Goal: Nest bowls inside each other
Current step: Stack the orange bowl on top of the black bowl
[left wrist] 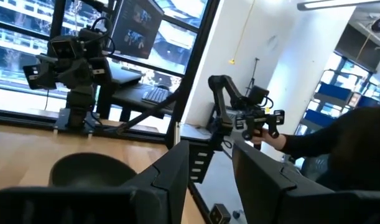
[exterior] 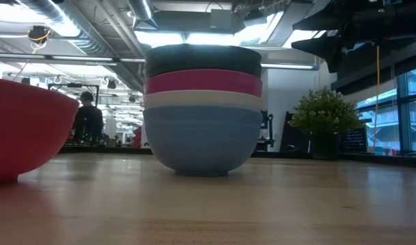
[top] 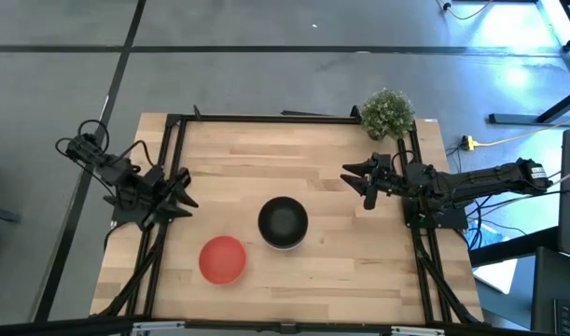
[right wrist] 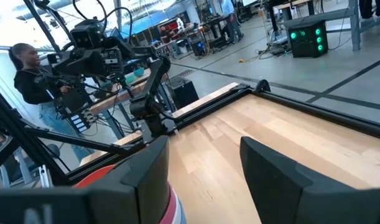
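Note:
A stack of nested bowls (top: 283,222) stands upright near the table's middle. In the low view the stack (exterior: 202,109) shows blue at the bottom, then white, magenta-pink and black on top. A second black bowl does not show. A red bowl (top: 222,259) (exterior: 20,133) rests on its base alone, to the left of the stack and nearer the near edge. My left gripper (top: 179,191) (left wrist: 209,152) hovers open at the table's left side. My right gripper (top: 361,179) (right wrist: 203,149) hovers open at the right side. Neither is near a bowl.
A small green potted plant (top: 387,112) (exterior: 323,122) stands at the far right corner. A black frame rail (top: 266,118) runs along the far edge and down both sides. Bare wood lies around the stack. People stand beyond the table.

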Robot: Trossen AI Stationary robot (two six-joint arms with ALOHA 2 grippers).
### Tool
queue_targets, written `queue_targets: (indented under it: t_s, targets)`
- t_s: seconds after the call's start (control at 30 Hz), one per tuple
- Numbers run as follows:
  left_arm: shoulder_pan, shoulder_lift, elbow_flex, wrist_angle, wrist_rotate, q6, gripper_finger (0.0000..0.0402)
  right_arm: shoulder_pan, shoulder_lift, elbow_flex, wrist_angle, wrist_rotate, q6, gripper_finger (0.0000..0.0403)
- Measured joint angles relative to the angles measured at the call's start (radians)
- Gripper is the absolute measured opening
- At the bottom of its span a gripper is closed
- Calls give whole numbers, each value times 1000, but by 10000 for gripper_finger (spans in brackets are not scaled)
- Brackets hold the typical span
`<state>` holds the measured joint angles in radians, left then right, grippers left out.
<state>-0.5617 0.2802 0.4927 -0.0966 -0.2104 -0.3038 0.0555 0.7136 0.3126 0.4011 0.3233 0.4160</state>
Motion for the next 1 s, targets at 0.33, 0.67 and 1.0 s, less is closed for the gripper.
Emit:
queue_targets:
  t_s: [0.33,0.67,1.0]
  targets:
    - [0,0,0,-1,-7,-7,117,0,0,0,0,0,34,200]
    - [0,0,0,20,-7,-72,118,0,0,-1,0,0,56,200]
    - [0,0,0,22,-12,-50,116,0,0,-1,-1,0,78,200]
